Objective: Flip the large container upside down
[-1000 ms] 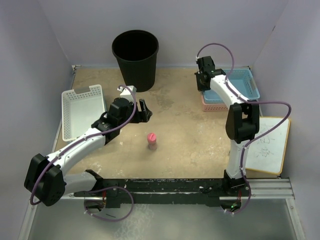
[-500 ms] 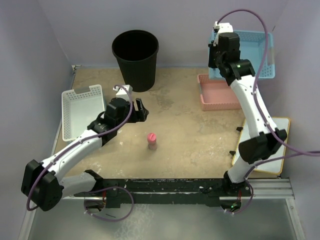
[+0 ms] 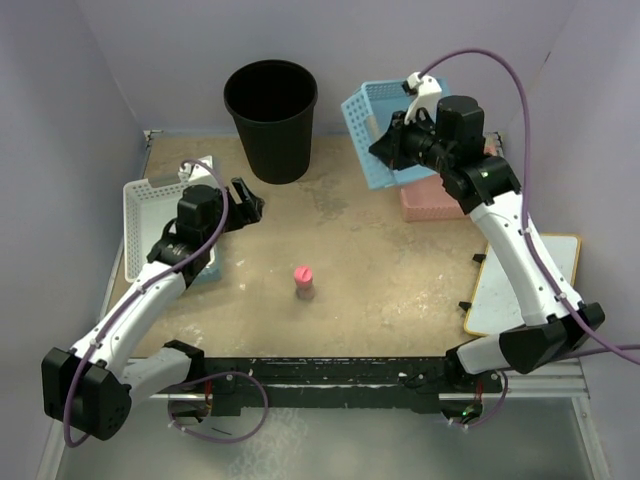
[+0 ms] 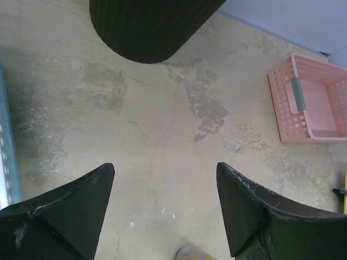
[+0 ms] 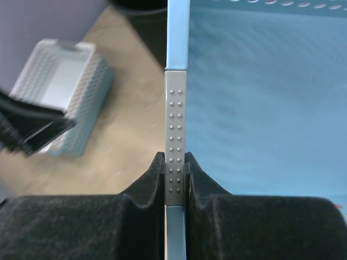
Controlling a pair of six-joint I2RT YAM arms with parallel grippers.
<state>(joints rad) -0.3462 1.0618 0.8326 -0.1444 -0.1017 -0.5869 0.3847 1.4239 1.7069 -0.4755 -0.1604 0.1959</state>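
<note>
Since last look: right gripper (image 5: 174,162), clamped on blue basket (image 3: 372,135) rim, has swung it off pink basket (image 3: 430,205); left gripper (image 4: 162,173), jaws apart, nearer black bin (image 3: 270,120), still upright.

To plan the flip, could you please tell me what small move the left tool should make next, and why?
Probably ease the open left tool forward toward the tall black plastic bin: it stands upright, untouched, straight ahead, while the right tool holds the blue perforated basket aloft.
</note>
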